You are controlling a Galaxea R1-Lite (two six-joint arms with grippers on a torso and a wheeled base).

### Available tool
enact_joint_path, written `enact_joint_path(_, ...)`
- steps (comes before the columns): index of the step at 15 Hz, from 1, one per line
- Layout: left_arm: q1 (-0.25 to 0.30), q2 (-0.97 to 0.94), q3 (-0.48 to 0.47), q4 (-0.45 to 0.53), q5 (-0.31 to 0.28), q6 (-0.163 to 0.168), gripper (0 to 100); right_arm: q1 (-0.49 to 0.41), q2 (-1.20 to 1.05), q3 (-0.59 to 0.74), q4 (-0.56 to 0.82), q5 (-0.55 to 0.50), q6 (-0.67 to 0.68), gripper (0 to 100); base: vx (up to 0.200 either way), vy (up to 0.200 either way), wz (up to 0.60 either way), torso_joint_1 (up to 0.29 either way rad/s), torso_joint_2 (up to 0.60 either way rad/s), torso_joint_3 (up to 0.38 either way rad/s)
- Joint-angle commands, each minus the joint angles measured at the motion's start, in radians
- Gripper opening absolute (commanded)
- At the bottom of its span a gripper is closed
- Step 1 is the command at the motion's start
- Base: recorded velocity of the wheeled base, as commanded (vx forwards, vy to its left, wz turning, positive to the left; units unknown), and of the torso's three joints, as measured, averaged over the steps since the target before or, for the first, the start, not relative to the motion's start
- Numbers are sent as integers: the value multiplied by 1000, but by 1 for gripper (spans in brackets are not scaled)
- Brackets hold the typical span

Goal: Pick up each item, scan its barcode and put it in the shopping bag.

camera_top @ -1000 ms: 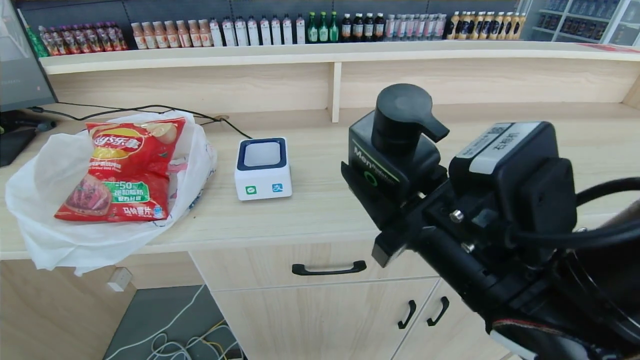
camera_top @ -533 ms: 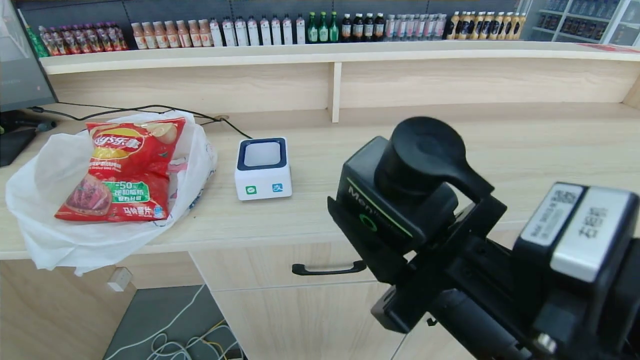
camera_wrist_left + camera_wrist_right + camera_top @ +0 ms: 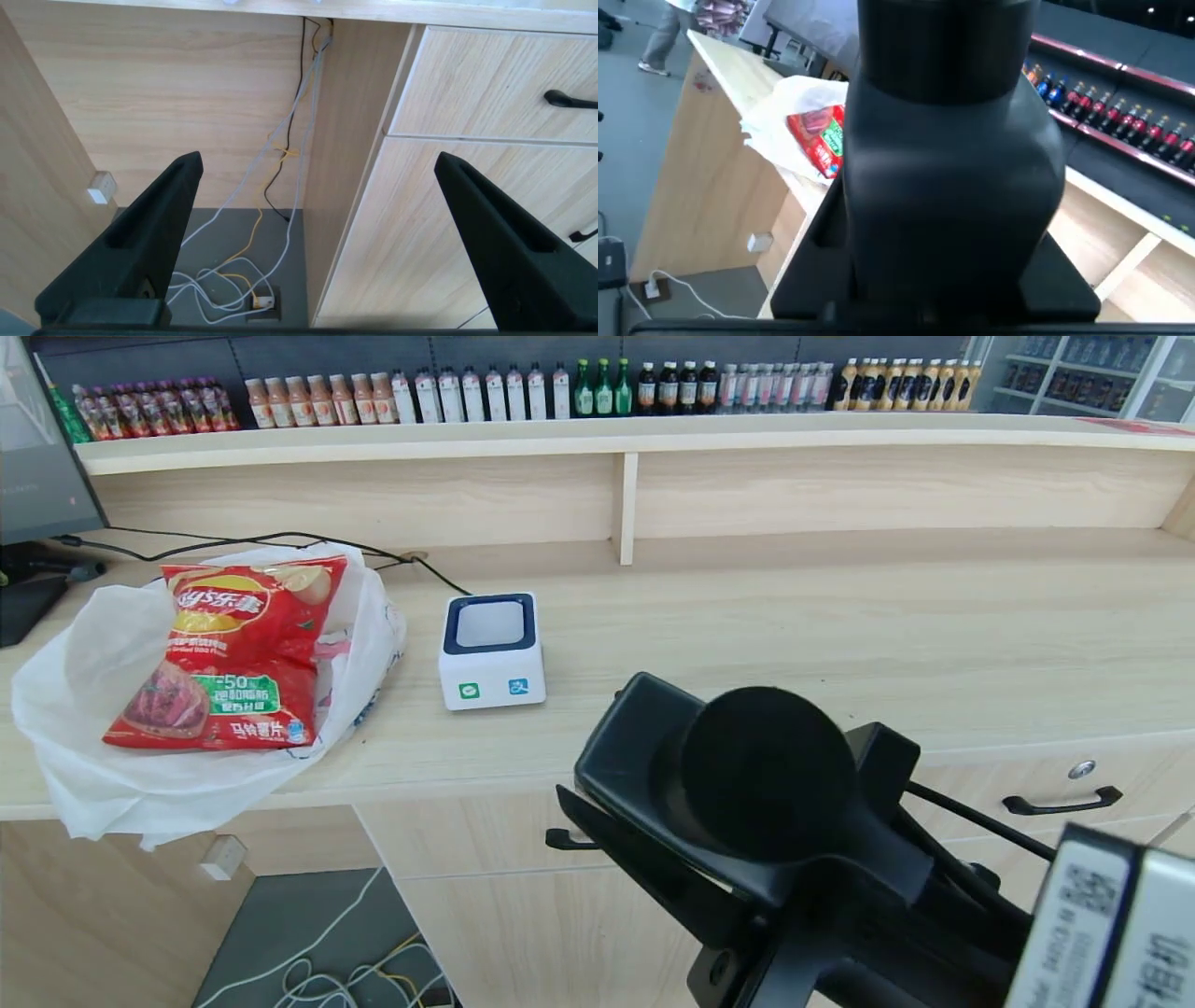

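Head view: my right claw (image 3: 738, 845) pinches the black pump bottle (image 3: 644, 747) in front of the counter (image 3: 840, 644), near the scanner (image 3: 491, 650). Recommended: turn its barcode squarely toward the scanner window, using firm grip pressure.

From the head, looks forward and down across the counter (image 3: 840, 616) at mid range — shopping bag (image 3: 75, 709) at the left of the frame, black bottle (image 3: 766, 775) looming close at lower right.

From the left wrist, sits low and faces the cabinet front (image 3: 486, 215) between the spread fingers of the left gripper (image 3: 316, 159). Shares the floor cables (image 3: 234, 280) and white wall box (image 3: 100, 188) with the head view's lower left.

From the right wrist, presses almost against the black bottle and looks past it along the counter to the shopping bag — shared with the head view, as is the shelf of drinks (image 3: 560, 387).
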Motion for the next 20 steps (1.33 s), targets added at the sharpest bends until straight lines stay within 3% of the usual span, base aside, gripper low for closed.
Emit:
enact_joint_path(1,0,0,0,0,0,-1,100,-1,10,-2,0,9,-10,0,0,0,0,0,0,0)
enact_joint_path(6,0,0,0,0,2,-1,100,1,-12,7,0,166,-67,0,0,0,0,0,0,0)
enact_joint_path(7,0,0,0,0,2,-1,100,1,8,3,0,205,-210,0,0,0,0,0,0,0)
enact_joint_path(8,0,0,0,0,2,-1,100,1,18,1,0,209,-257,0,0,0,0,0,0,0)
enact_joint_path(14,0,0,0,0,2,-1,100,1,15,3,0,347,-469,0,0,0,0,0,0,0)
enact_joint_path(20,-2,0,0,0,0,-1,100,-4,24,-91,0,420,-685,0,0,0,0,0,0,0)
